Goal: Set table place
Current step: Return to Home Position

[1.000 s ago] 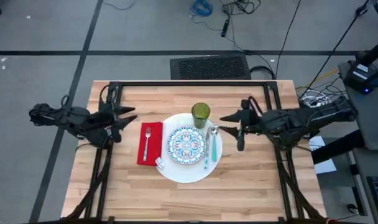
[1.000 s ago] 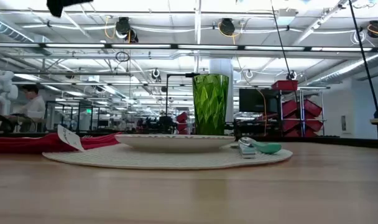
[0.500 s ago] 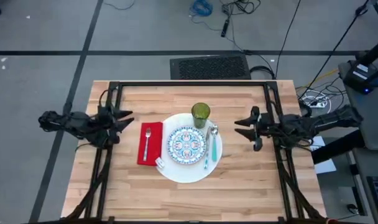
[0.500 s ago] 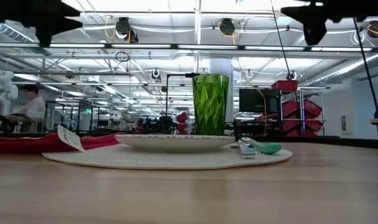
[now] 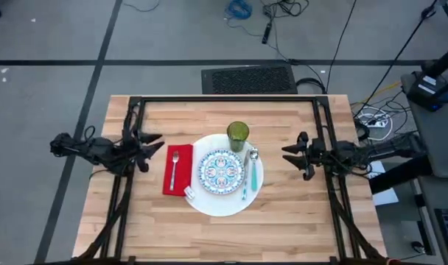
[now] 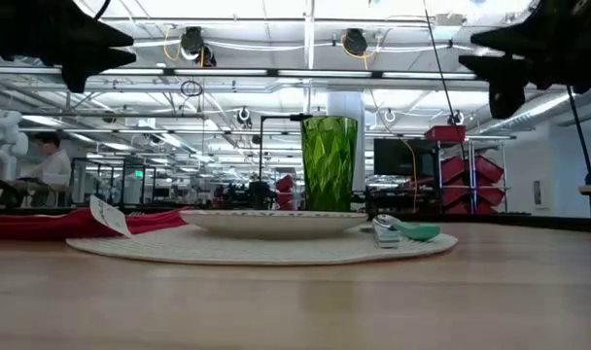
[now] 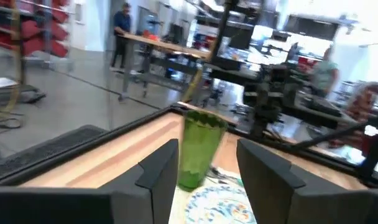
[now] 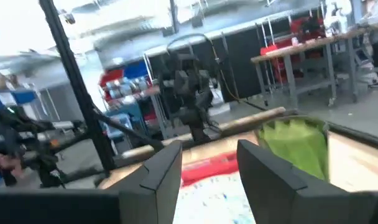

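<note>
Left arm [image 5: 99, 146]: stretched level at 9 o'clock in the high view, aimed toward 3 o'clock.
Left gripper [image 5: 156, 141]: fingers [image 7: 158, 168] parted, nothing between them.
Right arm [image 5: 364, 151]: level at 3 o'clock, aimed toward 9 o'clock.
Right gripper [image 5: 289, 151]: fingers [image 8: 161, 171] parted, empty.

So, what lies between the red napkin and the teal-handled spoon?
The blue-and-red patterned plate lies between the red napkin and the teal-handled spoon, resting on the white round placemat. The high view shows this plainly.
</note>
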{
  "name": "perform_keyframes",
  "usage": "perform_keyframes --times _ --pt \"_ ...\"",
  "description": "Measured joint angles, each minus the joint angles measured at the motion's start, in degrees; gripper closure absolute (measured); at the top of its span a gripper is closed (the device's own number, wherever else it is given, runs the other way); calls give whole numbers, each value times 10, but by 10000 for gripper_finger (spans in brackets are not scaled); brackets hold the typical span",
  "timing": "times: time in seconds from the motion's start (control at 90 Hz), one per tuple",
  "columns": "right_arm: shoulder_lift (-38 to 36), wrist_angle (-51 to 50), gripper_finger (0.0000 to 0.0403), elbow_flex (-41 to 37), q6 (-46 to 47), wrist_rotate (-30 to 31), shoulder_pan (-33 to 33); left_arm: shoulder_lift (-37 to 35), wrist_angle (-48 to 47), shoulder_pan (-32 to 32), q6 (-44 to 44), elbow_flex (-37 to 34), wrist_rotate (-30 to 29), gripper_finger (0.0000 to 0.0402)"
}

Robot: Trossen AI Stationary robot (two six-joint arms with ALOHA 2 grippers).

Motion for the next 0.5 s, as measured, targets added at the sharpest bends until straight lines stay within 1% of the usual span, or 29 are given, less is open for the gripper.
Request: perform_keyframes --times 0.089,0.2,0.344,0.5 --pt "-21 -11 261 0 -2 -28 -12 -4 -7 0 0 0 -15 253" --pt "-49 -42 261 1 -4 -61 -20 -4 -27 0 -5 0 -4 253" --pt "-88 -105 261 1 -5 -60 -21 -4 -46 0 -15 0 1 253" --pt "-128 -131 261 1 -36 -60 -21 -4 -61 0 -14 0 2 253"
